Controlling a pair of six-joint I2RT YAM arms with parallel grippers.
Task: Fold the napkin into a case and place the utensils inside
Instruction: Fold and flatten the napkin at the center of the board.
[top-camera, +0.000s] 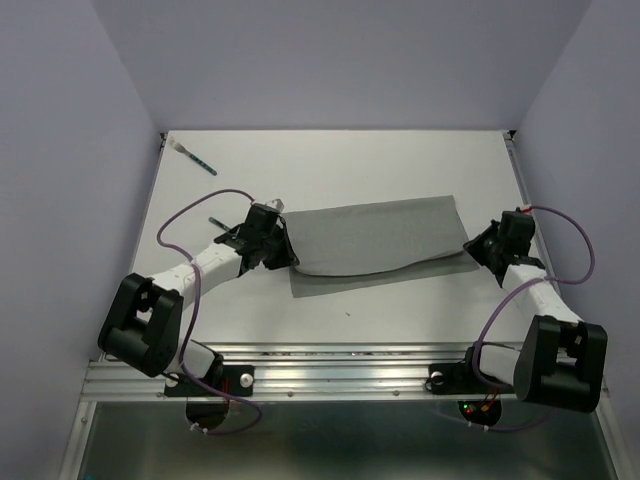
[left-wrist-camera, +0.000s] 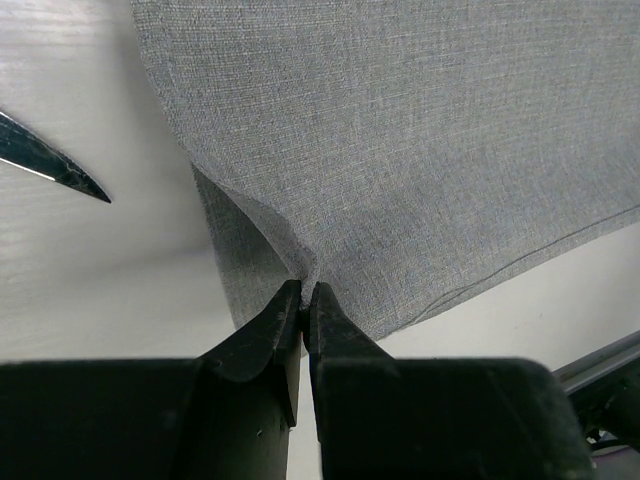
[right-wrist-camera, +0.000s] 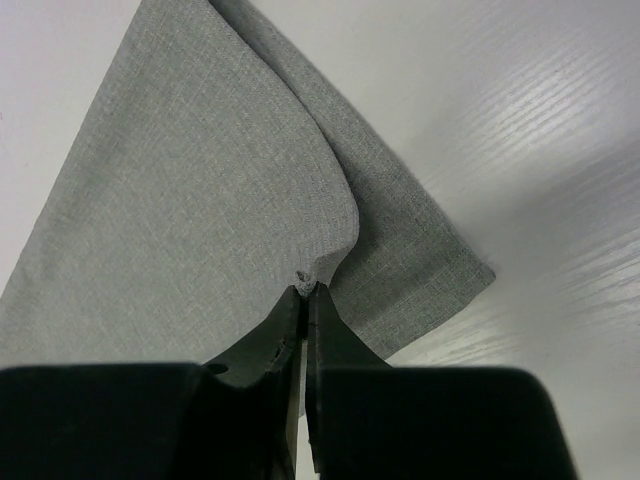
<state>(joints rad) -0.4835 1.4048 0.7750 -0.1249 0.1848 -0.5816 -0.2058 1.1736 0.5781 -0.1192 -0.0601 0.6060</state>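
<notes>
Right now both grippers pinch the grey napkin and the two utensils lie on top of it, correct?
No. The left gripper and right gripper do pinch the napkin, but the utensils lie on the bare table left of it, as the top view shows.

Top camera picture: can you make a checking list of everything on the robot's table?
Surface: white table, smooth.
Job's things: grey napkin part-folded mid-table; far utensil at the far-left corner; second utensil beside the left arm.
Clutter: nothing seen.
Hands: left hand and right hand each shut on a napkin edge.
Cables: purple cables loop along both arms.
Surroundings: lavender walls; metal rail at the near edge.
</notes>
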